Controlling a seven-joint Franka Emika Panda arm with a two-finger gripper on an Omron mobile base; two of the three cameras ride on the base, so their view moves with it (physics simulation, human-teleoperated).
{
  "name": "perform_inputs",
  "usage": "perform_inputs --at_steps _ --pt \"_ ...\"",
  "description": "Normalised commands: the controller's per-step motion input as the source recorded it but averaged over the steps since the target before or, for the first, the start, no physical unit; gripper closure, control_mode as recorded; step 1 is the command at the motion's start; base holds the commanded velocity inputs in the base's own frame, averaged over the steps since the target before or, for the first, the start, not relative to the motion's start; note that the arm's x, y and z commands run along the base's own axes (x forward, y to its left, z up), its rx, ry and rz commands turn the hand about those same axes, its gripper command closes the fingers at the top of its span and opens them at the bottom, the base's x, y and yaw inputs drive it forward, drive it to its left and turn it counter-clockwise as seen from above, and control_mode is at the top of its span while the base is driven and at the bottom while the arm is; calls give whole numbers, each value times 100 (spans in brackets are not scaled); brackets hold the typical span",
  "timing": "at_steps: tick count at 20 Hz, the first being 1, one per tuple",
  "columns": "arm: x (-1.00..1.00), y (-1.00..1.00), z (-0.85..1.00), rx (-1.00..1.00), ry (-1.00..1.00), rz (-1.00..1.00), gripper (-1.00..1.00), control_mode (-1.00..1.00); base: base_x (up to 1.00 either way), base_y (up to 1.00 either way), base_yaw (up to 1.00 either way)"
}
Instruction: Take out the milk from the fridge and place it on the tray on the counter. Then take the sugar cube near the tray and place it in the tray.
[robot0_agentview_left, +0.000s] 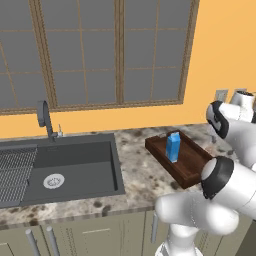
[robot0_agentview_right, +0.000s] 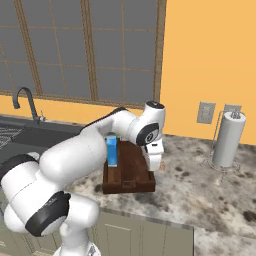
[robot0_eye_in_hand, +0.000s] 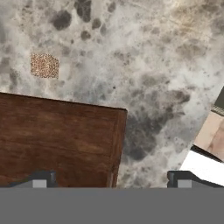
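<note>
One task item left: milk (robot0_agentview_left: 173, 146) is standing upright in the tray (robot0_agentview_left: 189, 165). Gripper (robot0_eye_in_hand: 109, 179), jaws spread wide and empty, is hovering over the tray's corner, apparently lining up on the sugar cube (robot0_eye_in_hand: 44, 65) lying on the counter (robot0_eye_in_hand: 166, 65) just beside it.

A kitchen: sink (robot0_agentview_left: 75, 172), faucet (robot0_agentview_left: 45, 118), stone counter (robot0_agentview_left: 137, 170), paper towel roll (robot0_agentview_right: 228, 139)
</note>
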Motion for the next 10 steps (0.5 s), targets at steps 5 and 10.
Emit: perform_inputs --at_steps 5,10 --pt "33 -26 -22 3 15 -1 -100 -100 0 0 0" --pt "44 -11 -29 1 8 0 -100 -100 0 0 0"
